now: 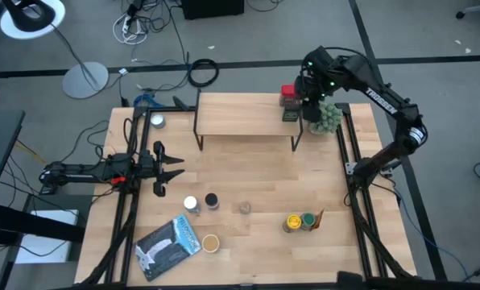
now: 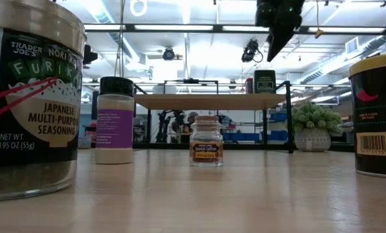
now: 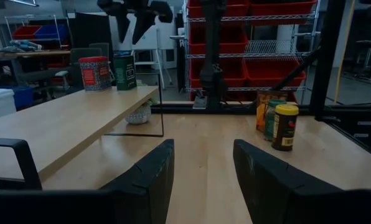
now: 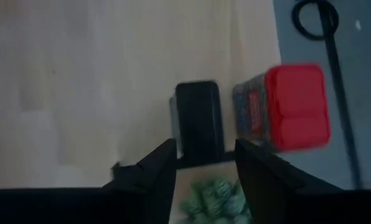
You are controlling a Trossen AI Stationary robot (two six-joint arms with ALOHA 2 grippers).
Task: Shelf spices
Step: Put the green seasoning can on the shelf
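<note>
We see the left gripper (image 1: 174,169) parked at the left edge of the table, its fingers parted and holding nothing, pointing across the boards. Right of it, along the near side, six spices wait unshelved: a white-lidded jar (image 1: 191,204), a black-lidded jar (image 1: 212,200), a tan-lidded one (image 1: 211,242) beside the silver pouch (image 1: 169,246), a small clear jar (image 1: 245,208), and a yellow-lidded jar (image 1: 293,222) touching a green-lidded one (image 1: 308,220). The shelf (image 1: 246,113) stands at the far middle, and at its far right end sit a red-lidded tin (image 1: 289,95) and a dark green tin (image 1: 291,115), just beside each other. The right gripper (image 4: 199,163) hangs above that dark tin, fingers apart on either side of it and gripping nothing. We judge the risk to be here: the tins sit close to the shelf's right edge, so a sideways move of the fingers could nudge one off, or into the plant (image 1: 328,117) just right of the shelf. The right wrist view is blurred, so we cannot tell whether the fingers clear the tin's top. A silver-lidded thing (image 1: 156,122) at the far left is too small to identify.
</note>
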